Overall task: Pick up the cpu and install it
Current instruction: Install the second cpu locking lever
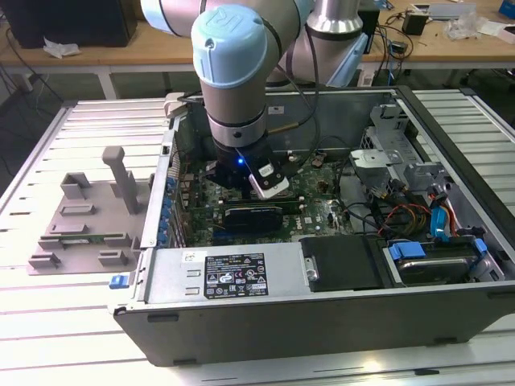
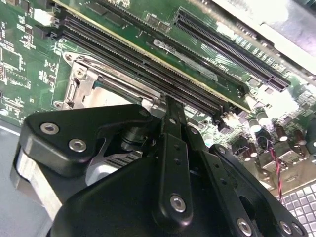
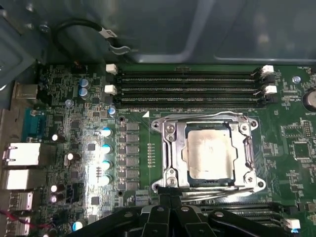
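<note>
From the exterior view I am reaching down into the open computer case [image 1: 451, 265], my gripper [image 1: 241, 178] low over the green motherboard [image 1: 314, 211] — the black expansion card [image 1: 253, 215] lies just beside my fingers, and the grey fixture [image 1: 88, 213] with its upright posts stands well apart from them, outside the case on the slatted table [image 1: 48, 145]. In the second wrist view my black fingers [image 2: 173, 128] look drawn together into one narrow tip with nothing between them, that tip touching or almost touching the edge of the socket frame [image 2: 81, 79]; the long memory slots [image 2: 148, 69] run just beyond the tip. In the first wrist view the cpu [image 3: 210, 153] lies flat inside the metal socket frame, silver top up, just past my fingertips [image 3: 168, 195], which are pressed together at the frame's near edge, so I judge the chip is already seated and I hold nothing. The risks I see from here: my tip sits close enough to the frame that a sideways drift could catch its edge or scrape the small parts beside it, and any downward push landing off-centre on the chip could tilt it in the socket. The slots behind my fingers are also close enough to snag.
</note>
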Robot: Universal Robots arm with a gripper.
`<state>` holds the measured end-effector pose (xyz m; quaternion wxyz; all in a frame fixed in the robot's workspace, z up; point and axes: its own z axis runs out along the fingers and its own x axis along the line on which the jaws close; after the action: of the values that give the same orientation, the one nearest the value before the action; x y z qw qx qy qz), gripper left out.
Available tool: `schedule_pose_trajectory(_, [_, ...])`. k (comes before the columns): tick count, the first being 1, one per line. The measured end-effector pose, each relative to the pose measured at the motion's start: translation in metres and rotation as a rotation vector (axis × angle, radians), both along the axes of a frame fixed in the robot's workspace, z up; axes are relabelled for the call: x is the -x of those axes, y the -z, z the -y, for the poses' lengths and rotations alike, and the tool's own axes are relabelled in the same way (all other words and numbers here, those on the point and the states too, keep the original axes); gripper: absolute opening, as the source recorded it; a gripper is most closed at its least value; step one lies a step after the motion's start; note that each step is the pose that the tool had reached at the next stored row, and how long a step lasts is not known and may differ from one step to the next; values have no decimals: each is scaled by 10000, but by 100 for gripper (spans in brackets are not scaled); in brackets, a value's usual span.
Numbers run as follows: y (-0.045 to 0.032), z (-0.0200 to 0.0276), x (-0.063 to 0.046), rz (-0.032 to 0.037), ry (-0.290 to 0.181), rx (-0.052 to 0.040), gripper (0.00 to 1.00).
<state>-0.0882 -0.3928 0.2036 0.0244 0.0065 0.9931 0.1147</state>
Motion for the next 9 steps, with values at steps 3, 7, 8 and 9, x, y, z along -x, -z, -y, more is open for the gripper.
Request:
schedule_pose_trajectory(3, [17,3,1,-1,0,-42,11])
schedule_pose_trajectory(7, [17,5,0,-1,-1,-44,11])
schedule_pose_trajectory(8, [15,8,0,-1,-2,-46,11])
schedule_pose_trajectory(9, [15,11,0,-1,-2,-48,11])
